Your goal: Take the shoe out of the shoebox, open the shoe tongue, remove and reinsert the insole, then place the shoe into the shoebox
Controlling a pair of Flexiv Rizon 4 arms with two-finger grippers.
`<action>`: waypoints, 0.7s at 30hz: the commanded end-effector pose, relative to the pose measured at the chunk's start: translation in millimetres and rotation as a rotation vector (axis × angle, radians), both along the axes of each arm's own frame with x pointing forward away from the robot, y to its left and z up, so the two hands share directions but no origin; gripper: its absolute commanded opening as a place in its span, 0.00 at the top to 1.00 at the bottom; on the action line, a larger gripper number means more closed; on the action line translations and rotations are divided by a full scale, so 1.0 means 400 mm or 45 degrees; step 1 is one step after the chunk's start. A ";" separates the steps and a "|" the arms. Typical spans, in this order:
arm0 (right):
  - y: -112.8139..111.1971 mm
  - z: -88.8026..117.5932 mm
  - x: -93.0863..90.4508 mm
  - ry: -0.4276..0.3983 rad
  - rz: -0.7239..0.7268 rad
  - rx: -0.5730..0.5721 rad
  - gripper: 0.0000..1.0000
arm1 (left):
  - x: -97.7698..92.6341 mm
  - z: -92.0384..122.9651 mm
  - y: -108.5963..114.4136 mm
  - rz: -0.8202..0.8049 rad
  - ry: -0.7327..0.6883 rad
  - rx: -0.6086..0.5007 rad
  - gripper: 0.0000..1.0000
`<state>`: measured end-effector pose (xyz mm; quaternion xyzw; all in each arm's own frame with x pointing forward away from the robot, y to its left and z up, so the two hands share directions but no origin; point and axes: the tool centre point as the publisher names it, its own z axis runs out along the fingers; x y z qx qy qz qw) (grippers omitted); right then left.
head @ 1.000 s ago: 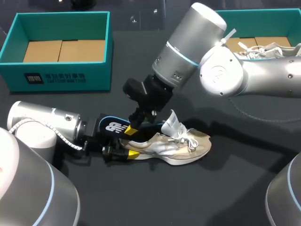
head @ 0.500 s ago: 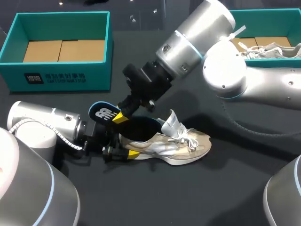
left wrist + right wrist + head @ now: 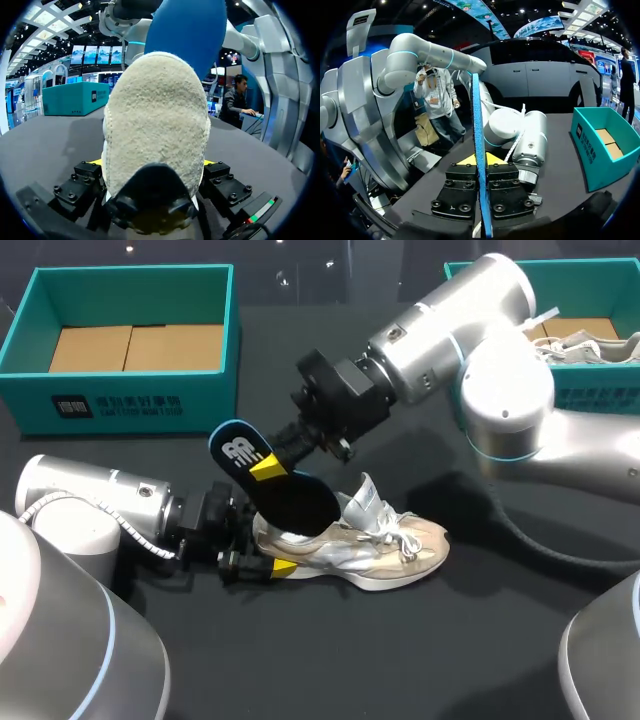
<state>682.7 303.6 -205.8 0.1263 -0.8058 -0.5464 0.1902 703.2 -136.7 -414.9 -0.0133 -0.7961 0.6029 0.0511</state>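
Mid-frame, my right end effector (image 3: 268, 468) pinches the insole (image 3: 290, 498), out of the sneaker (image 3: 385, 552) whose heel my left end effector (image 3: 268, 550) clamps.

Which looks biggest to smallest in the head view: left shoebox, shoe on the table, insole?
1. left shoebox, clearly largest.
2. shoe.
3. insole. It is held above the table, nearer the camera, so shoe versus insole is less sure.
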 end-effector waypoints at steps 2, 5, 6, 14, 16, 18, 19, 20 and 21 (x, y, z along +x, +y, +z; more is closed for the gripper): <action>0.002 -0.002 -0.003 -0.001 -0.004 0.001 1.00 | 0.002 -0.004 0.000 -0.001 0.000 0.000 1.00; 0.002 -0.002 -0.003 -0.001 -0.004 0.001 1.00 | 0.002 -0.004 0.000 -0.001 0.000 0.000 1.00; 0.002 -0.002 -0.003 -0.001 -0.004 0.001 1.00 | 0.002 -0.004 0.000 -0.001 0.000 0.000 1.00; -0.039 0.082 -0.011 0.017 -0.098 0.114 1.00 | 0.002 -0.004 0.000 -0.001 0.000 0.000 1.00; -0.044 0.108 -0.015 0.033 -0.120 0.134 1.00 | 0.002 -0.004 0.000 -0.001 0.000 0.000 1.00; -0.054 0.131 -0.018 0.034 -0.165 0.123 1.00 | 0.002 -0.004 0.000 -0.001 0.000 0.000 1.00; -0.059 0.142 -0.020 0.034 -0.178 0.128 1.00 | 0.002 -0.004 0.000 -0.001 0.000 0.000 1.00; -0.066 0.152 -0.022 0.037 -0.199 0.140 1.00 | 0.002 -0.004 0.000 -0.001 0.000 0.000 1.00; -0.073 0.162 -0.023 0.042 -0.221 0.147 1.00 | 0.002 -0.004 0.000 -0.001 0.000 0.000 1.00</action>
